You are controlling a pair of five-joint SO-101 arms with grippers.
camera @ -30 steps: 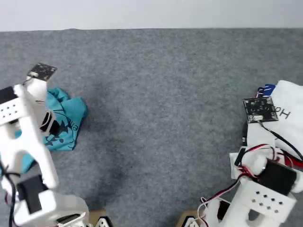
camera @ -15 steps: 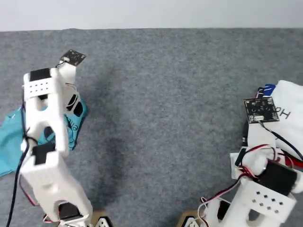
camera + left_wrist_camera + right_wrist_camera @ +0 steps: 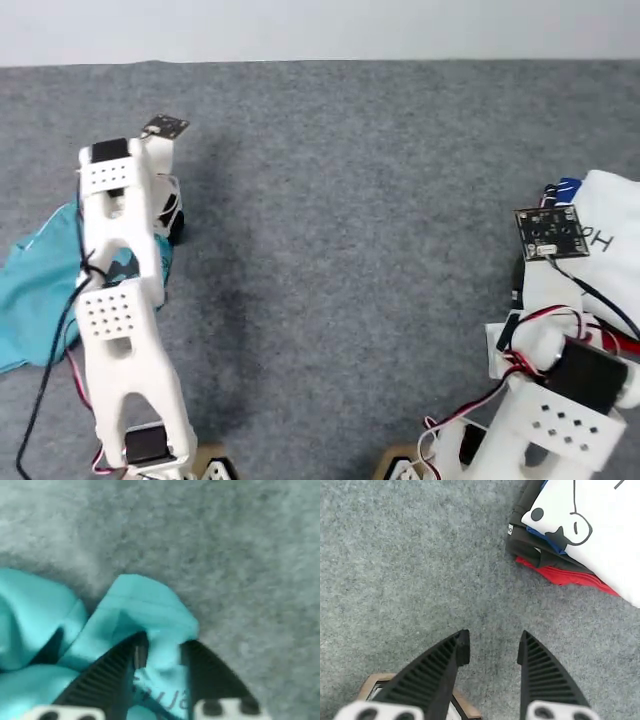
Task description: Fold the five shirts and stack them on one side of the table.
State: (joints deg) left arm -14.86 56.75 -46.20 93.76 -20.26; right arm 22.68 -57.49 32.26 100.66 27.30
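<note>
- Left wrist view: left end effector (image 3: 162,647) is clenched on a raised fold of the teal shirt (image 3: 140,600). In the high view the arm covers that grip.
- High view: the teal shirt is unfolded and crumpled at the left of the table (image 3: 350,200), its long axis running from the arm toward the left edge.
- Right end effector (image 3: 492,642) is released over bare table, near the stack (image 3: 555,555).
- Right wrist view resolves four stack layers, one each: white shirt (image 3: 600,535) on top, then blue shirt (image 3: 547,537), black shirt (image 3: 530,550), red shirt (image 3: 570,575).

Table (image 3: 360,220) topped with grey felt-like cloth, spreading from 9 to 3 o'clock; a plain pale wall (image 3: 320,30) runs along 12 o'clock; a tan board corner (image 3: 398,460) at 6 o'clock; soft, even light
</note>
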